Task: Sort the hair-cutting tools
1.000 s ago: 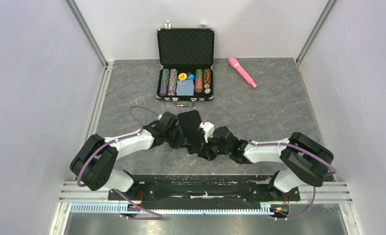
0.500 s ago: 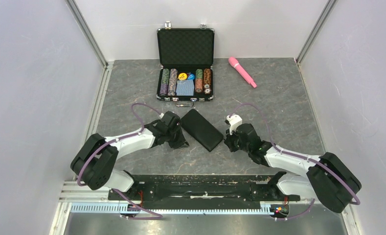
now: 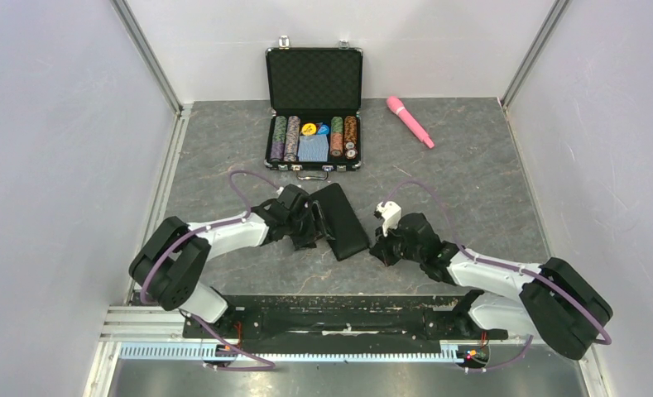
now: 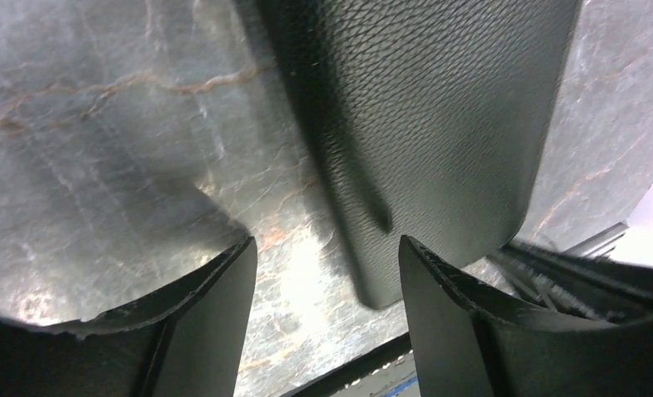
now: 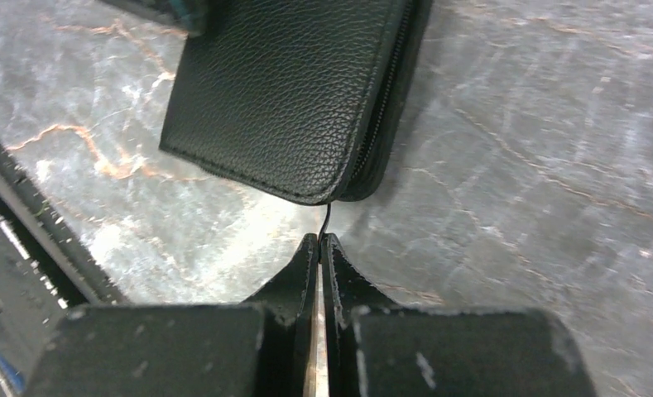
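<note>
The hair-cutting tools show in no view. The nearest container is a black pouch (image 3: 339,219), lying flat and slanted on the table (image 3: 472,182) between the two arms. It is closed, so what it holds cannot be told.

The left gripper (image 3: 310,230) sits at the pouch's left edge. Its wrist view shows the fingers (image 4: 215,306) spread, with one rounded end of the pouch (image 4: 439,107) reaching into the gap – touching or not, I cannot tell.

The right gripper (image 3: 381,248) is just beside the pouch's near right corner. Only its wrist view gives the detail: the right gripper (image 5: 320,240) has its tips pressed together on a thin dark strand (image 5: 326,217) that comes off the pouch (image 5: 281,91) at the corner, where the zip (image 5: 385,107) bends.

Farther back – in the top view alone – an open case (image 3: 314,78) stands with its lid upright. It holds rows of stacked chips (image 3: 290,136) around a blue deck (image 3: 313,149). A pink wand (image 3: 410,121) lies to its right, well apart.
</note>
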Controlling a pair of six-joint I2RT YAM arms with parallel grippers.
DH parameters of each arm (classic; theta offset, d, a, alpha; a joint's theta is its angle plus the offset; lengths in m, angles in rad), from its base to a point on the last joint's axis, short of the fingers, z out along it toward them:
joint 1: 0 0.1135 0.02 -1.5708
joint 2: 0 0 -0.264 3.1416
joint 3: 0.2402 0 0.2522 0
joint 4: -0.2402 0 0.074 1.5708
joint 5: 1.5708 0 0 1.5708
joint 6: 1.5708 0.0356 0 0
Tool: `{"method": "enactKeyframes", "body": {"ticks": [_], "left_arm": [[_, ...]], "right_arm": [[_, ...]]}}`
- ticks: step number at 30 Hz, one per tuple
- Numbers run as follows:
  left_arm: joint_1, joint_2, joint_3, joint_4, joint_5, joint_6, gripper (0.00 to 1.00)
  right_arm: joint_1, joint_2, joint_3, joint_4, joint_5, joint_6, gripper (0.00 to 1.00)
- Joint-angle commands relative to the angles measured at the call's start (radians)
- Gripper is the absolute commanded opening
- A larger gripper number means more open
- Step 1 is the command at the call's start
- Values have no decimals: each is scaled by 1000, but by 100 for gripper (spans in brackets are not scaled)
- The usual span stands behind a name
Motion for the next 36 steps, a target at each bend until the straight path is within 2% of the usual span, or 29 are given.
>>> {"method": "enactKeyframes", "body": {"ticks": [1, 6, 11, 12, 16, 20, 23, 26, 30, 36], "left_arm": [[-3, 54, 40, 100, -32, -21, 70], [-3, 181, 197, 103, 1, 42, 70], [-5, 312, 365, 47, 61, 110, 74], [-4, 308, 368, 47, 47, 112, 76], [3, 205, 308, 12, -91, 111, 96], [21, 53, 185, -52, -239, 32, 98], [24, -75, 58, -49, -253, -53, 95], [22, -151, -45, 8, -184, -134, 87], [8, -157, -123, 144, -67, -212, 77], [-11, -132, -131, 234, -44, -237, 60]], "right_arm": [[72, 8, 23, 49, -75, 6, 0], [226, 69, 85, 61, -98, 5, 0], [275, 126, 117, 151, -81, 33, 0], [275, 135, 119, 163, -54, 35, 0], [275, 173, 128, 246, 12, 73, 0], [276, 235, 136, 320, 31, 112, 0], [276, 279, 153, 339, 33, 125, 0], [275, 306, 164, 358, 43, 132, 0], [275, 337, 190, 364, 40, 134, 0], [275, 357, 193, 370, 35, 145, 0]]}}
